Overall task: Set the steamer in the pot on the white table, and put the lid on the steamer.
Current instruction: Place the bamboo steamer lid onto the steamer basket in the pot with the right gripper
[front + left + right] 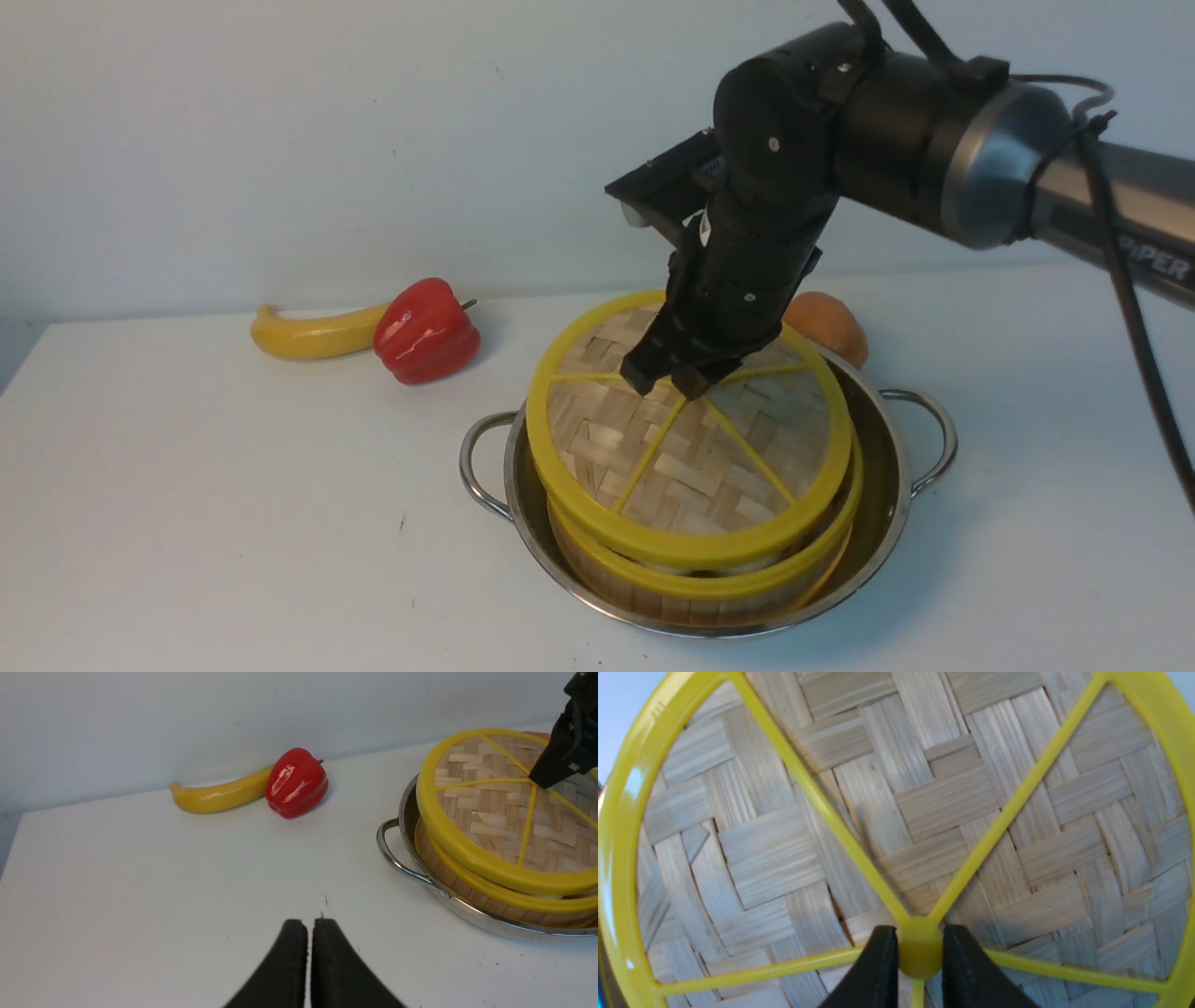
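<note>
From the front we see the right gripper (679, 378) at the middle of the lid (691, 467), which sits tilted on the steamer (747, 586) inside the pot (892, 467). Left wrist: the left gripper (308, 927) is closed and empty above the white table (140, 882). Right wrist: the jaws pinch the lid's yellow hub.

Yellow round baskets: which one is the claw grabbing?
The top one: the flat woven lid, pinched at its centre knob by the right claw. The steamer beneath it sits in the pot, not gripped.
</note>
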`<state>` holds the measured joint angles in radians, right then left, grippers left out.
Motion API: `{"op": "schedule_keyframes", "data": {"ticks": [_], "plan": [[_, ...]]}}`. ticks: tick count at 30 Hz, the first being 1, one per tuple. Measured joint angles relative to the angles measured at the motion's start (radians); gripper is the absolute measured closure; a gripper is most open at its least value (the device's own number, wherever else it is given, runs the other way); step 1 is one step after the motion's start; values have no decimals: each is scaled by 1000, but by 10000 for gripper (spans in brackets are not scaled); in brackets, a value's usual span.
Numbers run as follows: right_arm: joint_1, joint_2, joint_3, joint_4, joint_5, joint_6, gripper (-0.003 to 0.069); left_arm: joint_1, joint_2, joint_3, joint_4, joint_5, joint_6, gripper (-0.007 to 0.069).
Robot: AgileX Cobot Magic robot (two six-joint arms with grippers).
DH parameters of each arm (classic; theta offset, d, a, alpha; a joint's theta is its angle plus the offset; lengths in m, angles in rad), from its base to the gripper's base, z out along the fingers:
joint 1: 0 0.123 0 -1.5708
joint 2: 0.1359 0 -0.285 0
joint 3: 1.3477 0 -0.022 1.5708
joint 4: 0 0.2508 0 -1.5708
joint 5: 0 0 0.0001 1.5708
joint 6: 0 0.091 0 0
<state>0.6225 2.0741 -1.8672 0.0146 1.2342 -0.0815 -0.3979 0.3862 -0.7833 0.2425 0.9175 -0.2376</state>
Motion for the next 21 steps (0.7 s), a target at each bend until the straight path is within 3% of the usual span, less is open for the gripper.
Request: {"op": "schedule_keyframes", "data": {"ticks": [21], "plan": [[-1, -29, 48, -7, -2, 30, 529, 0, 0, 0, -3, 2, 0, 615]]}}
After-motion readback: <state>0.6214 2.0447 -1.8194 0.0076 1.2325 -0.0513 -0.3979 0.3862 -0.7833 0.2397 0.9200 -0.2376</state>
